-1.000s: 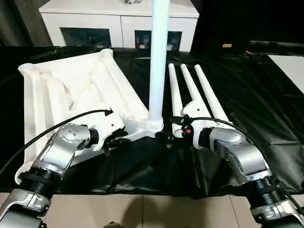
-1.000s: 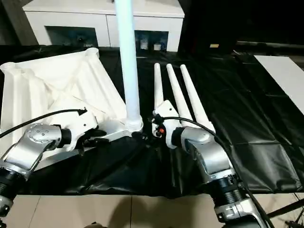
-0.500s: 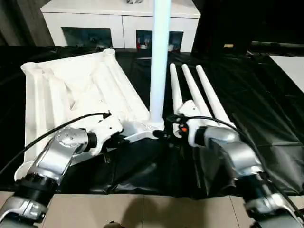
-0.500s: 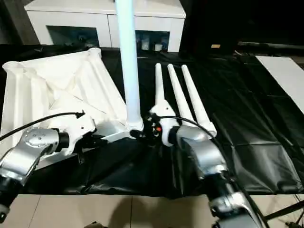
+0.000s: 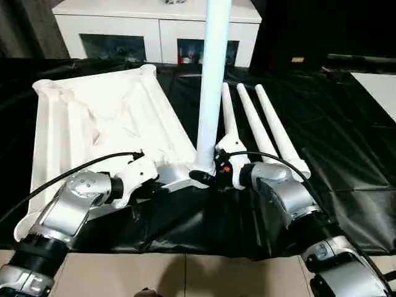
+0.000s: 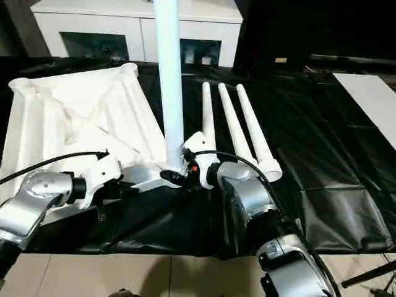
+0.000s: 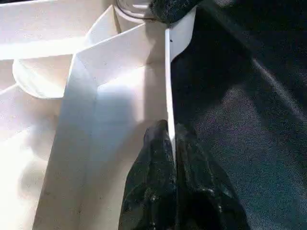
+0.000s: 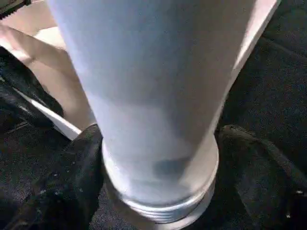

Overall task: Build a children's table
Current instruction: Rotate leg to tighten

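My left claw (image 7: 171,143) is pinched on the thin rim of the tabletop (image 5: 99,117), which lies ribs-up on the black-covered bench (image 5: 346,161). My right claw (image 8: 158,191) stands apart around the foot of the upright leg (image 5: 210,86), which sits in the near corner socket; three spare legs (image 5: 263,120) lie just beside it. If I squeeze or push off-centre, the leg could tilt and pop out of its socket, or the tabletop could slide out of my thin-edge pinch.
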### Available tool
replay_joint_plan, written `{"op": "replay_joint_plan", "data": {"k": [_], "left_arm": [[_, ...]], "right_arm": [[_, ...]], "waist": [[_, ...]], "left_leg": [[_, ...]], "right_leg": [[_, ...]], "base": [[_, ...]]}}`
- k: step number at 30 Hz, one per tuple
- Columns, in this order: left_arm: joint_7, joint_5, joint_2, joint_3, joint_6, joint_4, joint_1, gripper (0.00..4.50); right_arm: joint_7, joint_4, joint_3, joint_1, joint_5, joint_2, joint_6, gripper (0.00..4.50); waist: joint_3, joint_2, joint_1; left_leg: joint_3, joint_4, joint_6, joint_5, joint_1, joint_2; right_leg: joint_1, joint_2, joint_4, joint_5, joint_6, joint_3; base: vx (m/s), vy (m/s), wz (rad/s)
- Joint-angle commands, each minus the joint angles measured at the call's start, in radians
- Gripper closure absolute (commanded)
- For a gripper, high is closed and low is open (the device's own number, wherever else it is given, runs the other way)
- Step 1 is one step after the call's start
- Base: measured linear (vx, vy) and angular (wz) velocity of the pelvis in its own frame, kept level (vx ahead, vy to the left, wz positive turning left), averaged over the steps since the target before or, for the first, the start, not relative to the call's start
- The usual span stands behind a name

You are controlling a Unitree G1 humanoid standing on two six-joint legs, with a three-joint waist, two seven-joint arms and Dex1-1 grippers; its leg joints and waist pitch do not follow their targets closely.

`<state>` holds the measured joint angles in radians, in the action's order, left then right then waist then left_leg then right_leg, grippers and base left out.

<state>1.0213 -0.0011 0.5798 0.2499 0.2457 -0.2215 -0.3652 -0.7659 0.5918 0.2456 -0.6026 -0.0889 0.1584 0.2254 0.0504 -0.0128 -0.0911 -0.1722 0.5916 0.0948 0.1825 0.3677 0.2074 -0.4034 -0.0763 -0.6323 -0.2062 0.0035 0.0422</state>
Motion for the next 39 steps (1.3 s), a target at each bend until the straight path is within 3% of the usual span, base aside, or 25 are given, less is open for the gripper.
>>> {"op": "replay_joint_plan", "data": {"k": [1,2,4,9,11,13,14,15,16,20,22,24,27,28,29,34,39], "left_arm": [[0.013,-0.007,0.005,0.0,-0.004,0.023,0.018,4.5],[0.014,-0.007,0.007,-0.001,-0.002,0.026,0.02,4.5],[0.017,-0.01,0.011,0.0,0.002,0.033,0.024,4.5],[0.011,-0.001,0.02,0.003,0.006,0.031,0.028,4.5],[-0.016,0.01,0.01,0.004,0.029,0.023,0.019,4.5],[-0.108,0.036,-0.049,0.001,0.065,-0.014,-0.019,4.5],[-0.116,0.039,-0.054,0.001,0.067,-0.017,-0.022,4.5],[-0.151,0.048,-0.08,0.001,0.083,-0.03,-0.039,4.5],[-0.18,0.054,-0.105,0.002,0.104,-0.038,-0.055,4.5],[-0.29,0.081,-0.192,0.007,0.168,-0.08,-0.115,4.5],[-0.385,0.105,-0.254,0.007,0.201,-0.124,-0.157,4.5],[-0.462,0.125,-0.315,0.005,0.228,-0.16,-0.19,4.5],[-0.493,0.149,-0.341,0.011,0.24,-0.174,-0.205,4.5],[-0.493,0.149,-0.341,0.011,0.24,-0.174,-0.205,4.5],[-0.484,0.153,-0.335,0.013,0.233,-0.169,-0.201,4.5],[-0.448,0.154,-0.3,0.011,0.197,-0.155,-0.183,4.5],[-0.399,0.151,-0.257,0.012,0.197,-0.119,-0.152,4.5]], "right_arm": [[0.002,0.024,-0.014,-0.025,0.006,0.011,-0.017,1.1],[0.001,0.027,-0.015,-0.024,0.006,0.011,-0.019,1.22],[-0.006,0.043,-0.015,-0.026,0.008,0.011,-0.031,1.31],[0.009,0.075,-0.021,-0.031,0.011,-0.001,-0.037,1.68],[0.074,0.108,-0.051,-0.043,0.006,-0.026,-0.027,1.72],[0.289,0.182,-0.12,-0.065,0.002,-0.092,-0.006,1.76],[0.305,0.188,-0.125,-0.066,0.001,-0.097,-0.004,1.77],[0.381,0.213,-0.143,-0.072,0.004,-0.118,0.0,1.77],[0.441,0.234,-0.146,-0.076,0.017,-0.133,0.003,1.78],[0.594,0.315,-0.159,-0.102,0.028,-0.198,-0.016,1.78],[0.692,0.381,-0.183,-0.132,0.017,-0.246,-0.034,1.78],[0.773,0.438,-0.19,-0.163,0.025,-0.29,-0.066,1.78],[0.817,0.481,-0.196,-0.196,0.034,-0.33,-0.107,1.78],[0.817,0.481,-0.196,-0.196,0.034,-0.33,-0.107,1.22],[0.76,0.482,-0.21,-0.206,0.008,-0.342,-0.139,1.22],[0.698,0.451,-0.203,-0.228,0.029,-0.315,-0.196,0.72],[0.595,0.375,-0.191,-0.215,0.028,-0.237,-0.169,0.59]], "waist": [[-0.068,-0.004,-0.004],[-0.068,-0.001,-0.004],[-0.068,-0.006,-0.002],[-0.068,-0.003,0.0],[-0.068,-0.003,0.002],[-0.064,-0.001,0.007],[-0.063,-0.001,0.009],[-0.062,0.006,0.009],[-0.064,0.003,0.009],[-0.065,0.002,0.004],[-0.065,0.005,0.002],[-0.066,0.011,0.0],[-0.071,0.009,-0.003],[-0.071,0.009,-0.002],[-0.071,0.011,-0.003],[-0.073,0.011,0.008],[-0.074,0.016,0.01]], "left_leg": [[-0.003,-0.066,-0.031,0.106,-0.009,0.014],[-0.003,-0.066,-0.028,0.109,-0.009,0.014],[-0.003,-0.067,-0.027,0.109,-0.009,0.014],[-0.003,-0.067,-0.025,0.114,-0.01,0.013],[-0.003,-0.068,-0.02,0.124,-0.011,0.014],[-0.002,-0.073,0.005,0.162,-0.013,0.014],[-0.002,-0.074,0.014,0.169,-0.014,0.014],[-0.001,-0.075,0.035,0.193,-0.02,0.013],[0.0,-0.076,0.045,0.214,-0.021,0.013],[0.001,-0.076,0.054,0.222,-0.019,0.011],[-0.002,-0.075,0.064,0.245,-0.028,0.009],[-0.002,-0.074,0.067,0.249,-0.028,0.011],[0.001,-0.072,0.051,0.213,-0.015,0.007],[0.001,-0.073,0.047,0.205,-0.012,0.006],[0.0,-0.071,0.04,0.198,-0.014,0.006],[0.004,-0.07,0.02,0.173,-0.002,0.006],[0.002,-0.067,0.01,0.161,-0.005,0.009]], "right_leg": [[0.052,-0.052,0.052,0.01,-0.241,-0.034],[0.052,-0.052,0.052,0.003,-0.239,-0.035],[0.052,-0.05,0.052,0.009,-0.238,-0.034],[0.051,-0.05,0.052,0.012,-0.244,-0.034],[0.051,-0.051,0.053,0.005,-0.244,-0.035],[0.048,-0.051,0.058,-0.046,-0.239,-0.036],[0.046,-0.051,0.06,-0.063,-0.237,-0.037],[0.042,-0.052,0.063,-0.107,-0.23,-0.039],[0.044,-0.052,0.066,-0.133,-0.221,-0.038],[0.044,-0.051,0.066,-0.127,-0.203,-0.04],[0.035,-0.048,0.071,-0.142,-0.195,-0.04],[0.033,-0.049,0.07,-0.134,-0.193,-0.04],[0.045,-0.049,0.064,-0.077,-0.173,-0.038],[0.047,-0.049,0.063,-0.068,-0.171,-0.037],[0.045,-0.048,0.064,-0.053,-0.169,-0.037],[0.054,-0.048,0.059,-0.005,-0.183,-0.033],[0.054,-0.046,0.056,0.029,-0.21,-0.032]], "base": [[0.0,0.0,0.0],[0.0,0.0,0.0],[0.0,0.0,0.0],[0.0,0.0,0.0],[0.0,0.0,0.0],[0.0,0.0,0.0],[0.0,0.0,0.0],[0.0,0.0,0.0],[0.0,0.0,0.0],[0.0,0.0,0.0],[0.0,0.0,0.0],[0.0,0.0,0.0],[0.0,0.0,0.0],[0.0,0.0,0.0],[0.0,0.0,0.0],[0.0,0.0,0.0],[0.0,0.0,0.0]]}}
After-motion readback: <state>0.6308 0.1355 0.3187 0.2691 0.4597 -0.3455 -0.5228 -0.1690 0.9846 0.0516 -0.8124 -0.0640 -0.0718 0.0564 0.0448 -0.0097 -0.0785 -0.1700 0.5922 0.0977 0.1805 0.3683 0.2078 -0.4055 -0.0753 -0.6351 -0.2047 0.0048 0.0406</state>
